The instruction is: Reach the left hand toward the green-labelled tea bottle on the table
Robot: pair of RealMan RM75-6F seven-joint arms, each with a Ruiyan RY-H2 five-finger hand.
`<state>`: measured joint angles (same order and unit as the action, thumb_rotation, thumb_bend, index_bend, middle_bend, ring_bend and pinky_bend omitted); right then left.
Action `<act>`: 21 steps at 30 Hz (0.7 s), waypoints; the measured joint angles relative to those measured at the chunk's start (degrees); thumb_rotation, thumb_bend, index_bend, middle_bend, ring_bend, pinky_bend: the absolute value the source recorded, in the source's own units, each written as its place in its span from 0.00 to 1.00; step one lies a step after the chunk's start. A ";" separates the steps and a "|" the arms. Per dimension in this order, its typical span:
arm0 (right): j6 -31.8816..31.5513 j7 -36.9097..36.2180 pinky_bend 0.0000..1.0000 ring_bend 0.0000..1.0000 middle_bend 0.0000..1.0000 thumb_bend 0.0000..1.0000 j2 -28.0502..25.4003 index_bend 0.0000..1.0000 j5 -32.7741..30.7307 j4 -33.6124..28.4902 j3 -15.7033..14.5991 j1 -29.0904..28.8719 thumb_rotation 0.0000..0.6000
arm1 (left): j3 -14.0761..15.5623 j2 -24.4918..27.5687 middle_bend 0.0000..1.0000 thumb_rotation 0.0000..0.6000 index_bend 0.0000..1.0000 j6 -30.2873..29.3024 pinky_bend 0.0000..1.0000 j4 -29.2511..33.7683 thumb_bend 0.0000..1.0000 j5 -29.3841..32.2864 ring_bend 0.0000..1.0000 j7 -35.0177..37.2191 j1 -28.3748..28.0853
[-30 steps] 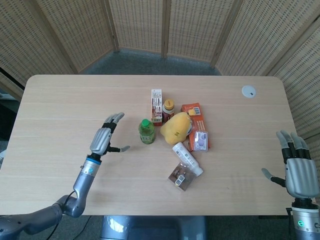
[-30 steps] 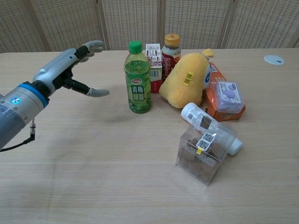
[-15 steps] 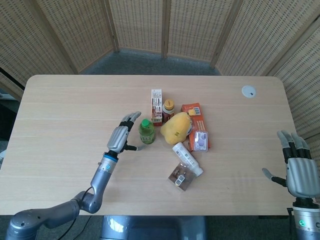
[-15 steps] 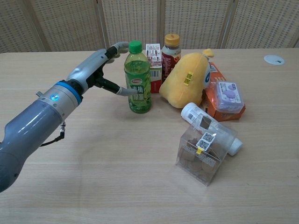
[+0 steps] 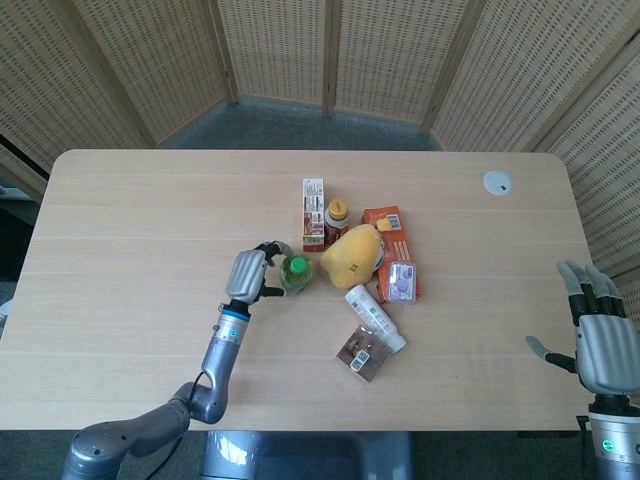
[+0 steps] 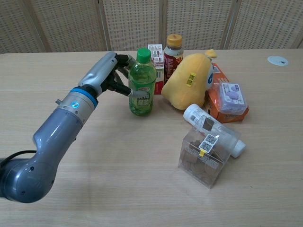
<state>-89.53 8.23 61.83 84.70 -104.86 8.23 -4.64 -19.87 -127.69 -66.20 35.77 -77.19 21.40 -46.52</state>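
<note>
The green-labelled tea bottle [image 5: 295, 272] [image 6: 142, 90] stands upright near the middle of the table, its green cap up, at the left edge of a cluster of goods. My left hand [image 5: 250, 272] [image 6: 111, 75] is against its left side. The fingers curl around the back of the bottle and the thumb lies across the front of the label, so the hand grips it. My right hand [image 5: 600, 345] hangs open past the table's right front corner, fingers spread, holding nothing; the chest view does not show it.
Close behind the bottle stand a juice carton [image 6: 155, 61] and a brown bottle [image 6: 173, 49]. To its right are a yellow plush [image 6: 189, 80], an orange box [image 5: 390, 235], a purple-lidded tub [image 6: 229, 97], a lying white bottle [image 6: 213, 127] and a clear box [image 6: 204, 158]. A white disc [image 5: 497, 182] lies far right.
My left hand has moved right across the table to the tea bottle and curled its fingers around it. The bottle has shifted slightly right. The right hand stays put.
</note>
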 measured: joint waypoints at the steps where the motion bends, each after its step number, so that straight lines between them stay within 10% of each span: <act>1: -0.04 -0.06 0.00 0.00 0.00 0.00 -0.03 0.00 0.00 -0.03 0.01 0.02 1.00 | 0.00 -0.37 0.68 1.00 0.76 -0.33 0.62 -0.61 0.11 -0.01 0.54 0.01 -0.16; 21: -0.60 1.09 0.00 0.00 0.00 0.00 0.03 0.00 0.98 -0.78 -0.42 0.22 1.00 | -0.55 10.27 0.68 1.00 0.78 -11.31 0.63 15.75 0.12 -3.20 0.55 -4.01 1.54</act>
<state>-90.12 9.31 61.86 85.68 -105.64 7.82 -4.41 -20.42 -117.41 -77.52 51.52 -80.39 17.39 -44.98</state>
